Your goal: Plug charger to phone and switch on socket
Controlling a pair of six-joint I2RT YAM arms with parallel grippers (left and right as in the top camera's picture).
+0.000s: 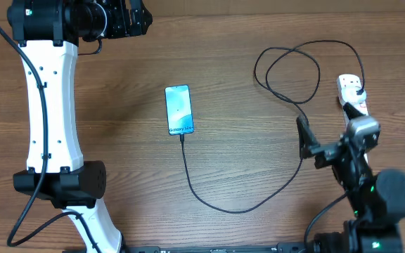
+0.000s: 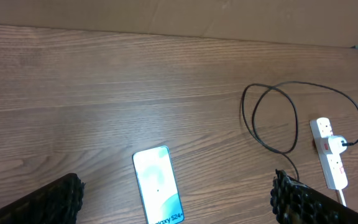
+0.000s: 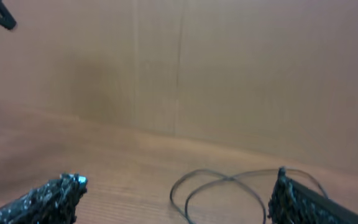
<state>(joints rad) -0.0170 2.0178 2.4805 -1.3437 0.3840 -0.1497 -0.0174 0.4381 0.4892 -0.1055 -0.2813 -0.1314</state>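
Note:
The phone [image 1: 178, 109] lies flat mid-table with its light-blue screen lit; it also shows in the left wrist view [image 2: 158, 186]. The thin black charger cable [image 1: 238, 209] touches the phone's near end, sweeps right, loops [image 1: 287, 67] and ends at the white socket strip [image 1: 351, 93] on the right. In the left wrist view a white plug sits on the socket strip [image 2: 328, 155]. My left gripper [image 1: 133, 20] is open and empty at the far left, above the table [image 2: 177, 183]. My right gripper [image 1: 323, 145] is open and empty near the strip, facing the cable loops [image 3: 229, 182].
A plain brown wall [image 3: 179, 62] backs the wooden table [image 1: 259, 140]. The left arm's white body [image 1: 48, 105] stands along the left side. The right arm's base [image 1: 371, 211] sits at the near right.

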